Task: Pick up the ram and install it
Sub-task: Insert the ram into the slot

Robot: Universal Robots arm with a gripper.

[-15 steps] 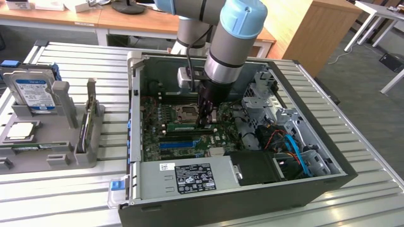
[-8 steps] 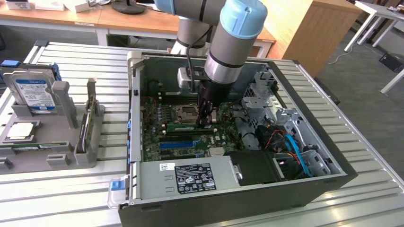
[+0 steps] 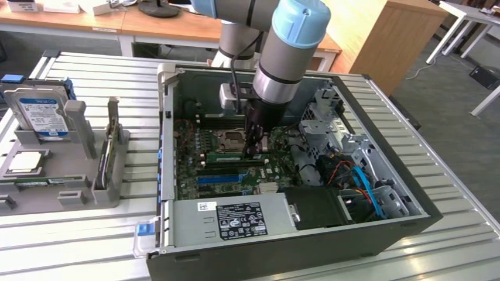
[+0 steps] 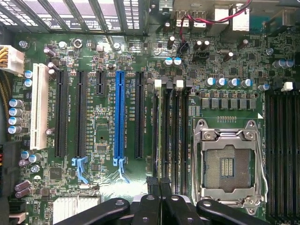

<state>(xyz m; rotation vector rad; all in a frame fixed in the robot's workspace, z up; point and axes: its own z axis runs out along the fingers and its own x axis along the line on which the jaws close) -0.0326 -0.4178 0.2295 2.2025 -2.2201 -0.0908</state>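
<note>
Honestly, gripper [image 4: 159, 183] fingers squeezed together, down by ram [image 3: 222, 156] at memory slots [image 4: 171, 136]; push off-line and stick seats crooked or cracks

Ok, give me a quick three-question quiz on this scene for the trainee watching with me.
1. True or false: the gripper is down inside the computer case.
2. The long slot standing between the black expansion slots is: A red, B blue, C yellow.
3. On which side of the exterior view does the hard drive stand?
Key: 1 true; 2 B; 3 the exterior view's left.
</note>
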